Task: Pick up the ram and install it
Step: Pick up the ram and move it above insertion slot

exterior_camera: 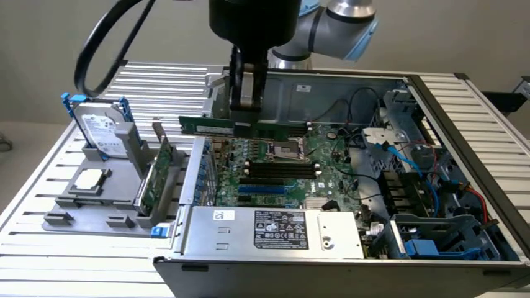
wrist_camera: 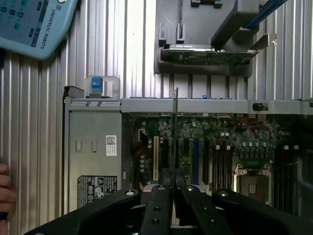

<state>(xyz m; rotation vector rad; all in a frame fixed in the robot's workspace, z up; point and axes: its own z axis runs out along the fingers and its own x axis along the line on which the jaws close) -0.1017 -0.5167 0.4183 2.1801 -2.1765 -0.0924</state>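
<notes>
**Green ram held above an open computer**

Closest sits the silver power supply inside the open computer case. Just beyond it, the black fingers are clamped on the ram, which hangs level over the motherboard. At the exterior view's left, a hard drive stands upright on the bench.

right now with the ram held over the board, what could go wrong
1. The gripper pinches the ram at its middle alone, so the stick might tilt or slip under pressure.
2. The ram hangs above the board and does not look lined up with the black slots; lowered off-line, it could hit neighbouring parts.
3. A hand rests beside the case and could stray into the arm's path.
</notes>
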